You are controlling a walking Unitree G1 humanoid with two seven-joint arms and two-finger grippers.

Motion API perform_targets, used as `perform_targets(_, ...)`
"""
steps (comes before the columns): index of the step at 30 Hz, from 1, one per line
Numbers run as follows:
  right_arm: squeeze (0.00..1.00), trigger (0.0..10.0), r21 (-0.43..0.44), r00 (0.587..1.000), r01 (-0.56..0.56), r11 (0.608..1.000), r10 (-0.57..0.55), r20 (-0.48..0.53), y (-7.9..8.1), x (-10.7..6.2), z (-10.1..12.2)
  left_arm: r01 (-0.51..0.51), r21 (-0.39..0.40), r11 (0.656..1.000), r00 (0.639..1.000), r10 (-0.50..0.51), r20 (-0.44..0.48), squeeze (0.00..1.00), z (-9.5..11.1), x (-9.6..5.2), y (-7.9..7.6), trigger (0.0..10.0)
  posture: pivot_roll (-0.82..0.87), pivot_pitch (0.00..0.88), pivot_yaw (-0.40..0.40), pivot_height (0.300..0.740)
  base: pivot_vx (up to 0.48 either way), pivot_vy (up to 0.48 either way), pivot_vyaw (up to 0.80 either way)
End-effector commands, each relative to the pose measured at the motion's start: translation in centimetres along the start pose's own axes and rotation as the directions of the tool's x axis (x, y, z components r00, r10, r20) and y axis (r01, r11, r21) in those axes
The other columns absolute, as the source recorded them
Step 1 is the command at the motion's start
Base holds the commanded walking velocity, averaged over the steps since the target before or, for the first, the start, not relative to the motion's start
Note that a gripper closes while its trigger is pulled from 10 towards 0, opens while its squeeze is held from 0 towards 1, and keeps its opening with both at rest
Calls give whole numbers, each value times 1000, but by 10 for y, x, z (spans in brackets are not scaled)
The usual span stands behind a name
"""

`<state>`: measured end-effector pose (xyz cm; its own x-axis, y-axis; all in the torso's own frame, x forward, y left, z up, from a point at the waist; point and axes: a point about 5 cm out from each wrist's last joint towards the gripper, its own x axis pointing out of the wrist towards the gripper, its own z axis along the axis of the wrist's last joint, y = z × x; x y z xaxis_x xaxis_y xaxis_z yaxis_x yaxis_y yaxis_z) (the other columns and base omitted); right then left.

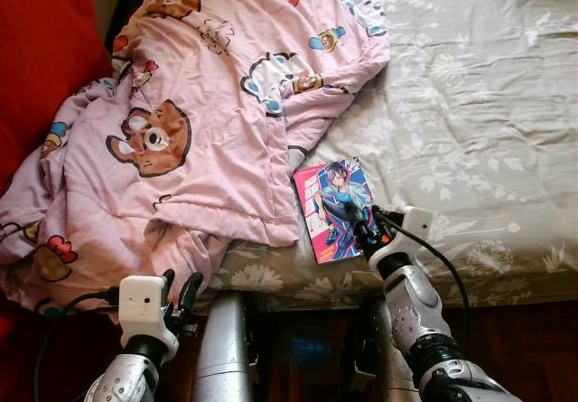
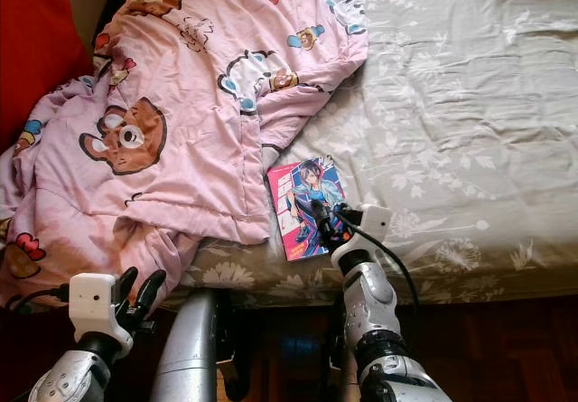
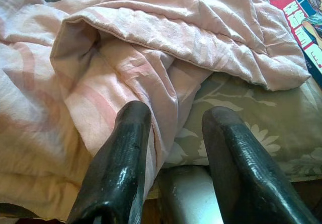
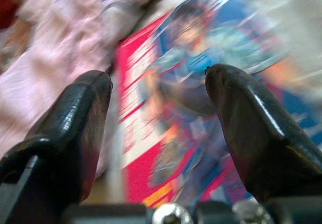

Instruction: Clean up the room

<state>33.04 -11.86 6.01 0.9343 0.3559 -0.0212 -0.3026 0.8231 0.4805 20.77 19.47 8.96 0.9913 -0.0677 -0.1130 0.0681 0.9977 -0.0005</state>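
Left gripper (image 1: 179,291) nearest, idle at 7 o'clock, fingers apart below the pink blanket (image 1: 194,104). Right gripper (image 1: 364,233) spread over the comic book (image 1: 336,207) near the bed (image 1: 470,104) edge. Risk: flat book, fingers skid, it slides off toward 6.

Head pair looks steeply down on bed (image 1: 470,86); wrist cameras close, sharing comic (image 4: 201,113).

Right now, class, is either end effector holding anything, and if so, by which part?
Nothing is held. The right end effector is open above the comic book; the left end effector is open near the pink blanket.
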Motion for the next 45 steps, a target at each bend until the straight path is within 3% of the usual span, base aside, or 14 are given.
perform_targets(1, 0, 10000, 57, 990, -77, 995, 84, -115, 8, -6, -24, -8, 13, 1000, 999, 9, -36, 0, -9, -3, 0, 10000, 199, 313, 40, 596, 0, 0, 0)
perform_targets(4, 0, 10000, 40, 969, -142, 989, 147, -199, 16, -8, -37, -17, 15, 1000, 999, 18, -33, 0, -8, -4, 2, 10000, 209, 315, 38, 596, 0, 0, 0)
perform_targets(6, 0, 10000, 32, 973, -123, 992, 127, -193, 16, -7, -37, -20, 17, 1000, 999, 21, -33, 0, -8, -5, 3, 10000, 209, 315, 38, 596, 0, 0, 0)
perform_targets(9, 0, 10000, 48, 996, 44, 998, -39, -84, 0, -3, -18, -27, 18, 999, 999, 27, -35, 0, -8, -8, 4, 10000, 219, 315, 40, 596, 0, 0, 0)
perform_targets(11, 0, 10000, 91, 987, 163, 982, -162, -18, -16, -3, -3, -26, 18, 1000, 999, 26, -38, 0, -9, -9, 4, 10000, 215, 319, 42, 596, 0, 0, 0)
perform_targets(14, 0, 10000, 147, 972, 232, 961, -236, 9, -30, -5, 7, -22, 18, 1000, 999, 22, -42, 0, -9, -9, 3, 10000, 213, 323, 45, 596, 0, 0, 0)
perform_targets(17, 0, 10000, 166, 971, 234, 958, -239, 10, -35, -7, 11, -19, 18, 1000, 999, 20, -43, 0, -10, -9, 3, 10000, 213, 322, 45, 596, 0, 0, 0)
perform_targets(21, 0, 10000, 299, 970, 238, 924, -242, -24, -41, -11, 6, -16, 20, 1000, 999, 17, -44, 0, -9, -11, 3, 10000, 224, 323, 51, 596, 0, 0, 0)
perform_targets(27, 0, 10000, 381, 967, 254, 889, -247, -67, -43, -15, -5, -16, 25, 1000, 999, 17, -49, 0, -9, -14, 4, 10000, 237, 322, 59, 596, 0, 0, 0)
perform_targets(35, 0, 10000, 415, 968, 246, 876, -248, -50, -46, -15, 0, -16, 31, 999, 998, 18, -53, 0, -8, -15, 6, 10000, 238, 321, 63, 596, 0, 0, 0)
perform_targets(45, 0, 10000, 435, 964, 264, 861, -254, -83, -51, -27, -13, -11, 32, 999, 998, 13, -57, 0, -8, -16, 5, 10000, 239, 323, 67, 596, 0, 0, 0)
